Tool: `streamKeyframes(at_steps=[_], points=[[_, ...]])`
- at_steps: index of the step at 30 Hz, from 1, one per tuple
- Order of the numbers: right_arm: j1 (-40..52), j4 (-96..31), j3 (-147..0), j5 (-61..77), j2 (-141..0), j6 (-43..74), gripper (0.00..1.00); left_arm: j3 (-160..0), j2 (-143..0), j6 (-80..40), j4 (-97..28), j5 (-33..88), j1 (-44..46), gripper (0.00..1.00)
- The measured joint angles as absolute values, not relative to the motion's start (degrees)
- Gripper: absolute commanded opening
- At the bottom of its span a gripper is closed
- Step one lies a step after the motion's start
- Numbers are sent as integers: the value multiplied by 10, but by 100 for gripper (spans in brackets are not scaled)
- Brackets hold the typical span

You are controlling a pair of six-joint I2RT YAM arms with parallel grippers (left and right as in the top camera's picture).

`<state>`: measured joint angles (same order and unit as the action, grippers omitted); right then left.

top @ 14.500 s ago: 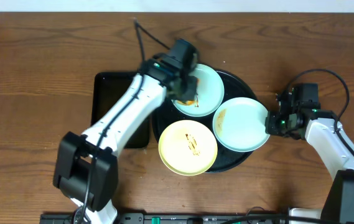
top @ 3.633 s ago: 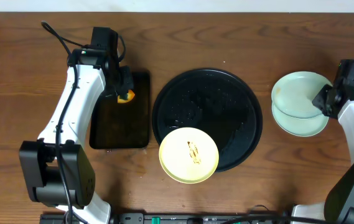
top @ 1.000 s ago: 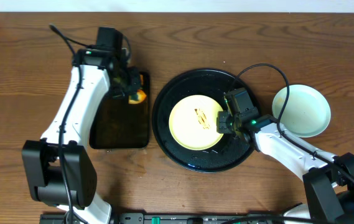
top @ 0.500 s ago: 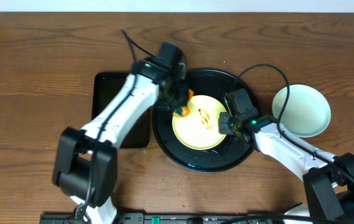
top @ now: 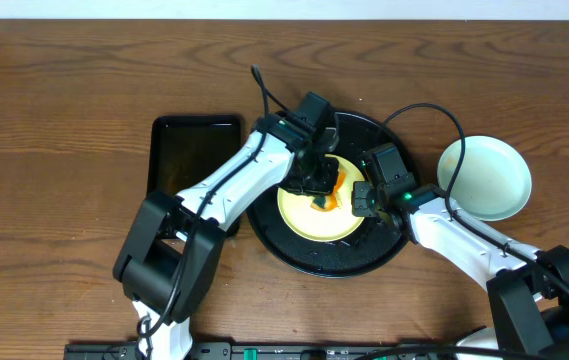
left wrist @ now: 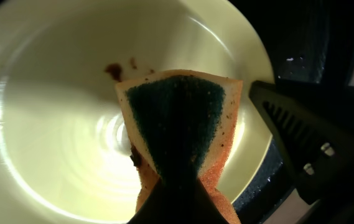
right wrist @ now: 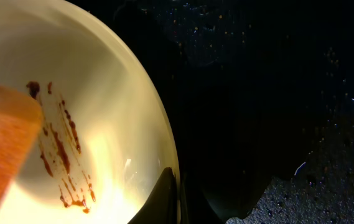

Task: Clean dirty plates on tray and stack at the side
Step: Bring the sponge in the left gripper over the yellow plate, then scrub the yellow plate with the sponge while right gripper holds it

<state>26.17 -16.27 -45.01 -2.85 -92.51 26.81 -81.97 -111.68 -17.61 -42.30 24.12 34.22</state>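
Note:
The pale yellow plate [top: 309, 212] lies in the middle of the round black tray [top: 284, 245], with brown smears at its centre [right wrist: 58, 155]. My left gripper [top: 321, 188] is shut on an orange and green sponge [left wrist: 180, 124] and presses it on the plate [left wrist: 52, 124]. My right gripper [top: 362, 196] is shut on the plate's right rim [right wrist: 164, 155]. Two mint-blue plates [top: 484, 178] sit stacked on the table right of the tray.
A rectangular black tray [top: 179, 150] lies left of the round tray, partly under my left arm. The right gripper's black finger [left wrist: 307, 137] shows at the plate's edge in the left wrist view.
My left gripper has moved right and down across the yellow plate with the sponge, onto the smeared centre. The right gripper has moved left onto the rim.

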Motion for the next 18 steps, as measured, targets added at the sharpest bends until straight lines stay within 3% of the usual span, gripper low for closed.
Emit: streamKeyframes(at_steps=[18], points=[[262,-165,-450,-29,-925,268,1,-808,-1163,-182,-381,330,352,7]])
